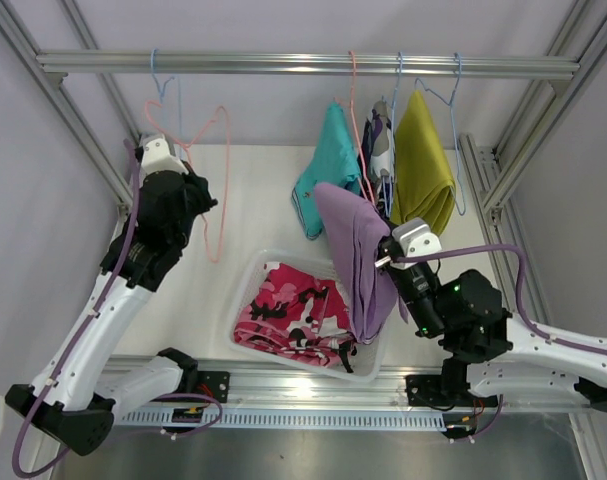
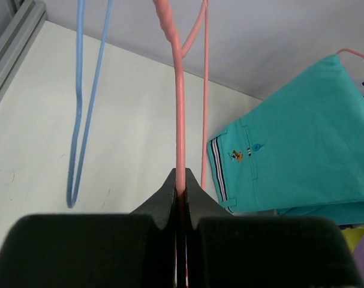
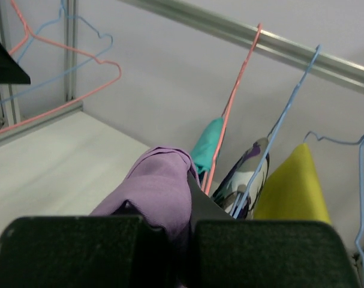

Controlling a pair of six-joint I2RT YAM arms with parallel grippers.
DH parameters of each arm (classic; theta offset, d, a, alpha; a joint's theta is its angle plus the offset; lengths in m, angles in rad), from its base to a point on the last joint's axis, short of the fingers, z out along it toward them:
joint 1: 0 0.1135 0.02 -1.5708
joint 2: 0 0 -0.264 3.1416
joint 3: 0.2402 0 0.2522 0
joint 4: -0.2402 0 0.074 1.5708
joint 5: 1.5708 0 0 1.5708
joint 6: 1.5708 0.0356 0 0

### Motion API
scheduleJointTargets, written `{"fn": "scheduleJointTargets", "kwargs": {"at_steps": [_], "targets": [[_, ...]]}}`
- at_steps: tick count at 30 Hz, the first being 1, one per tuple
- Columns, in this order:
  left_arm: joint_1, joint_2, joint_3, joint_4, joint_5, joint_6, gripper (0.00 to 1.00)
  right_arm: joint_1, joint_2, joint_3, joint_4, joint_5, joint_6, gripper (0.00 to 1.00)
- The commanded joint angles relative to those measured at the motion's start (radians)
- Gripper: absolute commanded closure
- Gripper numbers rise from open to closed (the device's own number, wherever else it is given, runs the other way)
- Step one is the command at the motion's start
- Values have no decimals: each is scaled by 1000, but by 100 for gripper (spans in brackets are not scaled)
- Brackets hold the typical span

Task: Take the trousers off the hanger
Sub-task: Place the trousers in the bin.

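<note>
Left gripper (image 2: 180, 181) clamps 1 pink hanger (image 2: 180, 108), right gripper (image 1: 386, 258) 1 lilac trousers (image 1: 355, 250); 3 trousers (image 1: 331, 160) (image 1: 378, 140) (image 1: 423, 165) hang, 1 binned.

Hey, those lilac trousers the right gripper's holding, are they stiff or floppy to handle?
Probably floppy: the lilac trousers hang limp from the right gripper, sagging toward the bin. Likely light, since a small pinch carries them.

Left claw (image 2: 180, 180) pinched shut, raised; right claw (image 1: 385, 258) shut, held higher.
</note>
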Motion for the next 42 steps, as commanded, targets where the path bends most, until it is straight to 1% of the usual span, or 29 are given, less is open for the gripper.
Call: {"fn": "scheduleJointTargets", "kwargs": {"at_steps": [1, 6, 10, 16, 22, 26, 30, 31, 34, 35, 37, 38, 39, 41, 42], "targets": [[-27, 3, 14, 32, -35, 37, 100, 35, -61, -17, 1, 66, 63, 100], [-55, 6, 12, 35, -61, 56, 99, 58, -124, -100, -40, 123, 119, 100], [-62, 10, 12, 32, -64, 57, 99, 69, -163, -121, -114, 131, 190, 100], [-78, 7, 15, 33, -83, 69, 100, 84, -195, -147, -163, 189, 218, 100], [-84, 9, 14, 33, -84, 71, 100, 114, -288, -123, -238, 252, 231, 100], [-87, 4, 14, 33, -83, 71, 99, 121, -279, -91, -298, 249, 244, 100], [-88, 1, 18, 30, -83, 71, 99, 121, -181, -94, -266, 203, 265, 100], [-90, -3, 18, 29, -83, 71, 99, 123, -123, -97, -255, 188, 273, 100], [-93, -6, 18, 29, -89, 74, 99, 121, -14, -106, -207, 134, 308, 100], [-93, -8, 18, 30, -89, 76, 99, 121, 64, -106, -189, 117, 319, 100], [-96, -9, 20, 29, -90, 76, 99, 123, 144, -106, -171, 67, 348, 100], [-94, -13, 20, 30, -90, 79, 100, 126, 223, -106, -145, 45, 378, 100], [-96, -14, 20, 30, -90, 79, 99, 127, 260, -106, -129, 13, 392, 100], [-96, -19, 17, 32, -89, 79, 100, 137, 337, -102, -74, -10, 418, 100], [-98, -22, 18, 32, -89, 80, 99, 147, 410, -91, -60, -21, 428, 100]]}}
